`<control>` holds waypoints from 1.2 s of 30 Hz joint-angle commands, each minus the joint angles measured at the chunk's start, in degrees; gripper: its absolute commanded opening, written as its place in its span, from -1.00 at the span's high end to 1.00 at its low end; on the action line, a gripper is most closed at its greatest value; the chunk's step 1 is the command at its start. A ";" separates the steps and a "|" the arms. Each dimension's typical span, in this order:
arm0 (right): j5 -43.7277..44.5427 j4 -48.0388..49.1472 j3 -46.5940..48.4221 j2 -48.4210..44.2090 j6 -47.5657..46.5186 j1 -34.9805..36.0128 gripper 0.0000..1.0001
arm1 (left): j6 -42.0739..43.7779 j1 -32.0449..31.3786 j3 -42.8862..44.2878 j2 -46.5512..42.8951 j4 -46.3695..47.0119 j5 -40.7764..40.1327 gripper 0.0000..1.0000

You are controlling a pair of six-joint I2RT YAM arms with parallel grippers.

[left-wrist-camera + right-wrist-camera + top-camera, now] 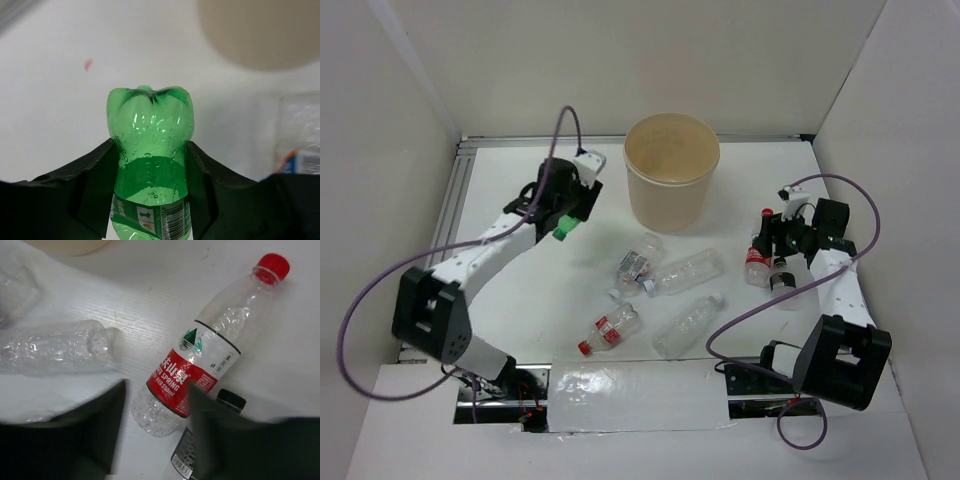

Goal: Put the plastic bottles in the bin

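Left tool [151, 150] clamps green bottle [150, 125], label [150, 216] seen only at wrist; right tool [156, 390] wide.

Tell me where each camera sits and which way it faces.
Top external: fixed above and behind the arm bases, looking down on the table, the bin, the left arm and the right arm.
Left wrist: on the left arm, looking along the left gripper, whose two fingers show clamped on the green bottle.
Right wrist: on the right arm, looking down between the fingers of the open right gripper at a red-labelled bottle on the table.
Shared: top external and left wrist both show the green bottle and the bin.
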 commanded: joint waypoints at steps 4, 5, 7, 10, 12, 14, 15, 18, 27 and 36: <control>7.42 3.17 4.09 3.37 4.74 -0.33 -0.68 | -7.85 0.06 9.62 -16.26 2.17 11.68 0.83; 7.43 3.17 4.62 4.95 6.31 -0.33 -0.68 | -9.17 0.06 10.33 -16.79 6.27 14.82 0.88; 8.14 3.17 5.42 6.62 7.64 -0.33 -0.77 | -13.47 -0.55 11.47 -16.10 11.65 18.09 0.92; 9.27 4.49 5.94 8.48 10.45 -0.33 -0.77 | -19.10 -1.78 15.50 -11.89 22.55 22.05 0.92; 10.07 5.19 5.94 9.79 11.86 -0.33 -0.77 | -22.52 -3.27 17.71 -6.19 27.65 22.06 0.92; 10.86 5.81 5.94 10.59 11.87 -0.33 -0.77 | -24.11 -4.23 22.18 -1.79 33.20 21.19 0.88; 11.56 5.81 5.94 11.46 12.39 -0.33 -0.77 | -24.12 -5.29 23.94 2.93 34.25 19.88 0.85; 12.17 6.42 5.25 12.08 12.40 -0.33 -0.77 | -25.53 -7.13 30.62 9.46 36.54 18.99 0.79; 12.96 7.74 6.47 17.70 13.45 -0.33 -0.77 | -25.88 -9.16 42.06 19.94 29.17 11.69 -0.99; 14.29 10.20 10.51 29.30 13.98 0.19 -0.49 | -15.34 -9.69 22.88 -3.50 13.03 12.92 -0.99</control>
